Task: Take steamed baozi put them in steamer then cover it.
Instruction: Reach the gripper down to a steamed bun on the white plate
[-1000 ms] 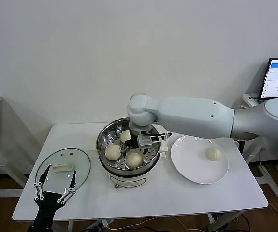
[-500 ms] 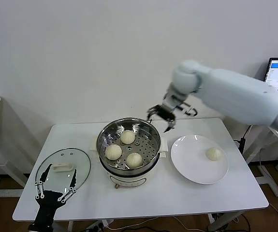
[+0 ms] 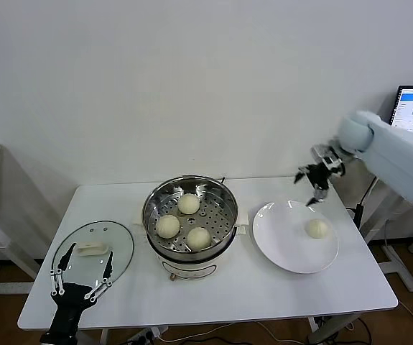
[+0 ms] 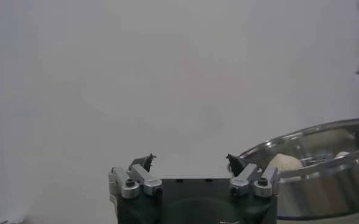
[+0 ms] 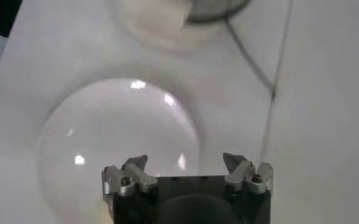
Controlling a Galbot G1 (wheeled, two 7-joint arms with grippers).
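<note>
Cream-white, the last round dough bun point(image 3: 317, 228) lies on the flat white plate point(image 3: 278, 244) right of the steel steamer point(image 3: 190, 215); the right tool point(image 3: 315, 180), open above, could squash it.

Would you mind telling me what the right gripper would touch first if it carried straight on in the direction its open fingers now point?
Most likely the bare surface of the white plate. The right gripper hangs open above its far edge, pointing down. The last baozi lies nearer the robot, probably just off that line; depth is uncertain.
</note>
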